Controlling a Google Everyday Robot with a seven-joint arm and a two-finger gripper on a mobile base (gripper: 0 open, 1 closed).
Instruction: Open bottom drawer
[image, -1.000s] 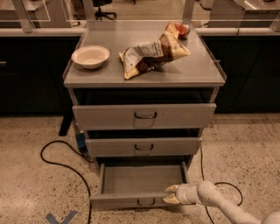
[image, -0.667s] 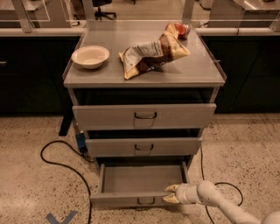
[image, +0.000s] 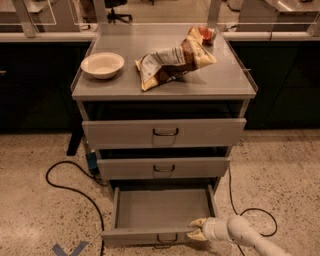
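The gripper (image: 196, 230), cream-tipped on a white tubular arm (image: 245, 234), sits low at the right end of the bottom drawer's front edge, touching its top rim. Whether it is spread or pressed together cannot be told here.

The bottom drawer (image: 162, 210), a grey metal tray with the narrowest front of three, stands pulled out of the cabinet. Its bare grey inside lies just left of and behind the gripper. Its small dark wire handle (image: 166, 239) is just to the gripper's left, on the front face.

Above the gripper come the mid-sized grey drawer front (image: 200, 168) and the widest grey drawer front (image: 210, 132). Higher still is the flat grey cabinet top (image: 225, 80), with a crumpled snack bag (image: 172, 61) almost straight above and a round white bowl (image: 102, 65) up to the left.

A black cable (image: 67, 186) loops over the speckled floor (image: 35, 210) well to the gripper's left — another cable (image: 250, 212) curls just behind its arm.
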